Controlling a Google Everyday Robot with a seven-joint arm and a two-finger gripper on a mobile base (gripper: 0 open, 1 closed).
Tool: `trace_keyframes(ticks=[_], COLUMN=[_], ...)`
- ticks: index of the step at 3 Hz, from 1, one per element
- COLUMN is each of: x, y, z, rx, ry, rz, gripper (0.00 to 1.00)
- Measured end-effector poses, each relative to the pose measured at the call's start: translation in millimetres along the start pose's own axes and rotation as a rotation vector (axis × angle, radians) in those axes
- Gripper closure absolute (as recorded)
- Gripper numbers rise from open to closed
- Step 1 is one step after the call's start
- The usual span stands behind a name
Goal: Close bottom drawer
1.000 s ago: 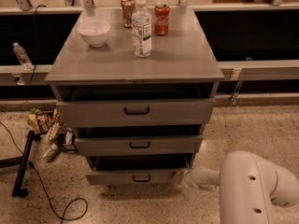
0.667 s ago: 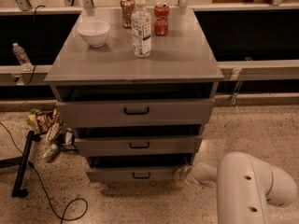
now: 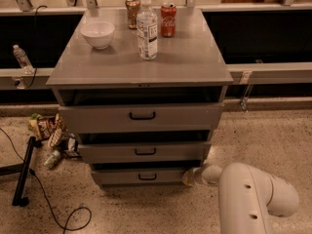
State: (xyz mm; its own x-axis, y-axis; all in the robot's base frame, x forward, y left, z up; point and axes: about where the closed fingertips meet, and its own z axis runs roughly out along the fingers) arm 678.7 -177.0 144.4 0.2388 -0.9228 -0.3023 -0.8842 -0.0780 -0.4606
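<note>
The grey cabinet (image 3: 141, 62) has three drawers, all partly pulled out. The bottom drawer (image 3: 117, 176) is the narrowest front, with a small black loop handle (image 3: 147, 177). It sticks out a little, with a dark gap above it. My white arm (image 3: 253, 199) comes in from the lower right. My gripper (image 3: 191, 177) is low near the floor, at the right end of the bottom drawer's front, touching or nearly touching it.
A white bowl (image 3: 98, 34), a clear water bottle (image 3: 146, 28) and two cans (image 3: 168, 19) stand on the cabinet top. Snack bags and a bottle (image 3: 48, 135) lie on the floor at the left, beside a black stand base (image 3: 22, 177) and cable.
My arm has shifted slightly left, bringing the gripper closer to the right end of the bottom drawer. The bottom drawer is now further in; the other drawers look unchanged.
</note>
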Motion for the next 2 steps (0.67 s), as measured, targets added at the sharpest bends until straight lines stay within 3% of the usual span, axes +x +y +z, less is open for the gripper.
trace_keyframes(ticks=[2], x=[-2.6], y=[3.6], z=[-1.1], rx=[0.000], ry=[-0.001], rz=[0.001], gripper=[1.00])
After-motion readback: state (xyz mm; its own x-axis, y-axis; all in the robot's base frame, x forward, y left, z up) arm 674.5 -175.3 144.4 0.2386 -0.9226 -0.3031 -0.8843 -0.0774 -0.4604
